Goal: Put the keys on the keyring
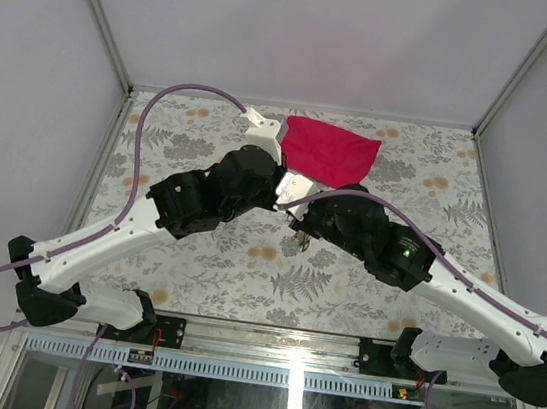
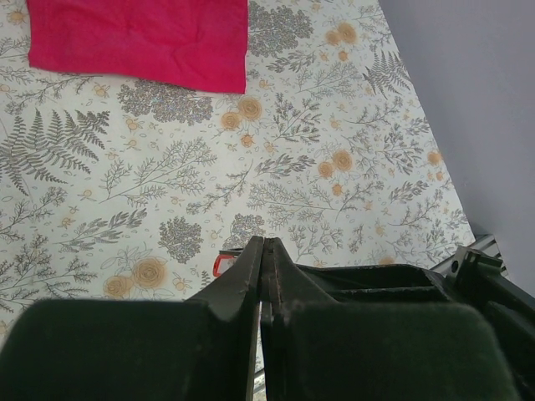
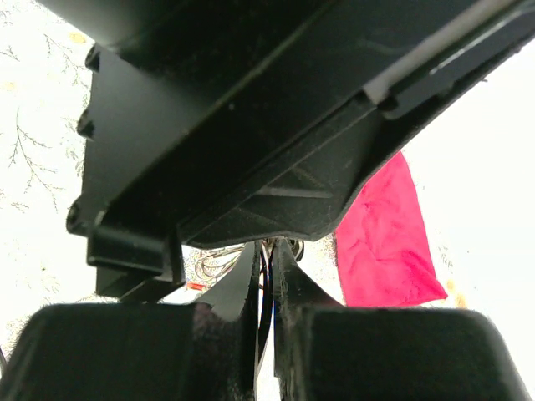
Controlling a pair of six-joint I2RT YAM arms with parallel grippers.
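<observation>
Left claw (image 2: pixel 263 247): fingers pressed together tip to tip, with no gap showing. I cannot tell if anything is pinched between them.
Right claw (image 3: pixel 266 256): closed to a thin slit. Silver metal shows at its tips, but I cannot tell if it is gripped.
Meeting point: the two claws come together tip to tip over the middle of the tabletop (image 1: pixel 196 255), a little toward the far edge. The left arm's black body hangs right over the right claw.
Silver loops (image 3: pixel 219 261): thin wire curves lie just beside the right claw's tips, low under the left arm. They are too small and shadowed to tell keyring from keys.
Red tag (image 2: pixel 219 265): a small red piece sits beside the left claw's tips, partly hidden behind one finger.
Cloth (image 1: pixel 329 151): red and crumpled flat, it lies near the middle of the far edge, just beyond the claws.
</observation>
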